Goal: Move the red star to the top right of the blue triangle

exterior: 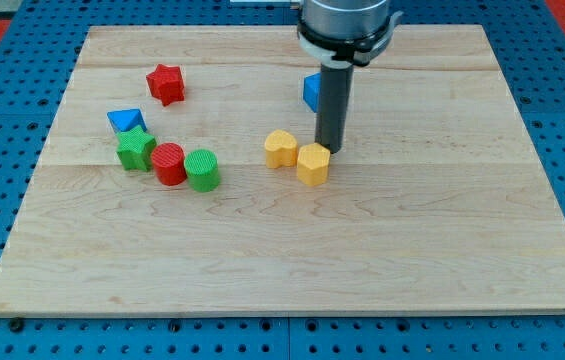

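Nearest the view's bottom edge lies the bare front of the wooden worktop (292, 270). Going from the view's left: a blue triangle (126, 120) sits touching a green star (136, 149) just below it, then a red cylinder (169, 163) and a green cylinder (202, 169) side by side. Above them, well apart from my tip, the red star (165, 83) lies up and to the right of the blue triangle. Further right come a yellow heart-like block (281, 148) and a yellow hexagon (313, 163). My tip (328, 149) stands just behind and to the right of the hexagon. A blue block (311, 92) is half hidden behind the rod. No pincer exists here, so its state cannot be told.
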{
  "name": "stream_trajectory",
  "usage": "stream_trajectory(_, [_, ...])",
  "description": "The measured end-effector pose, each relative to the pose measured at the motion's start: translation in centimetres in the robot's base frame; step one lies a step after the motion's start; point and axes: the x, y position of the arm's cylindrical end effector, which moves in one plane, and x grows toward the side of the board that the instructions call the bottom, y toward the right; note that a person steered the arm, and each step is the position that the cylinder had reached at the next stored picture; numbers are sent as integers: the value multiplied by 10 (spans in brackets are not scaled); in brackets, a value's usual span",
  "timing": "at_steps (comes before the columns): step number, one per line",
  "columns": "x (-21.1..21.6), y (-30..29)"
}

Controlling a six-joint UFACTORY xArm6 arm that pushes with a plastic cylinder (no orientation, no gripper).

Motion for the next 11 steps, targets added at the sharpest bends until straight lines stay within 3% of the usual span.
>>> stream_trajectory(1, [0,-57])
stream_trajectory(2, [-16,-60])
stream_trajectory(3, [-45,-105])
stream_trajectory(4, [-17,-158])
stream_trajectory(5, [27,-158])
stream_trajectory(6, [10,-144])
stream_trajectory(8, [-89,-115])
stream_trajectory(9, [-147,-145])
stream_trajectory(10, [-148,-202])
stream_trajectory(11, [-121,-204])
